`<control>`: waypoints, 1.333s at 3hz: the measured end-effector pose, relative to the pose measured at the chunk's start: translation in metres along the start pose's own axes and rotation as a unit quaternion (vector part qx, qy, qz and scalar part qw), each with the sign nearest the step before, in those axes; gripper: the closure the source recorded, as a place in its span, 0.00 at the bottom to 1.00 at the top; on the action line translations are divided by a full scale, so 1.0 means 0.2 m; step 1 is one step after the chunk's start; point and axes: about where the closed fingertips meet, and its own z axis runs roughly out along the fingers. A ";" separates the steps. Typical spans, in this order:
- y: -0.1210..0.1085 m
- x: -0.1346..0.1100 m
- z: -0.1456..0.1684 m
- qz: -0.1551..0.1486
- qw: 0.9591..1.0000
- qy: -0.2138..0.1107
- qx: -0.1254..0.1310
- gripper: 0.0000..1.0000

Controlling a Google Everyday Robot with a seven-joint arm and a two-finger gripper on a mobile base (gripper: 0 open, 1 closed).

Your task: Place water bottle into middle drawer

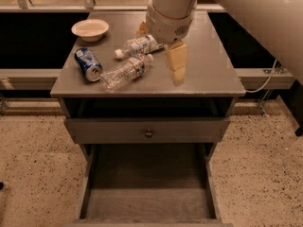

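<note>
The water bottle (127, 71), clear and crinkled with a narrow red-and-blue band, lies on its side on the grey cabinet top, left of centre. My gripper (161, 56) hangs over the tabletop just right of it and is open and empty. One cream finger (176, 63) points down beside the bottle's cap end. The other finger (142, 29) peeks out behind the wrist. The middle drawer (90, 183) is pulled out below, showing a bare plank floor with nothing in it.
A bottle with a white label and cap (139, 45) lies just behind the water bottle, under the wrist. A blue soda can (88, 64) lies at the left and a cream bowl (90, 29) at the back left. A shut drawer front with a round knob (148, 132) sits above the open drawer.
</note>
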 end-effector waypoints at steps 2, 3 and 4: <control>-0.14 -0.06 0.34 -0.061 0.996 -0.049 -0.051 0.00; -0.16 -0.09 0.46 -0.083 0.992 -0.068 -0.063 0.00; -0.17 -0.13 0.55 -0.095 0.990 -0.078 -0.075 0.00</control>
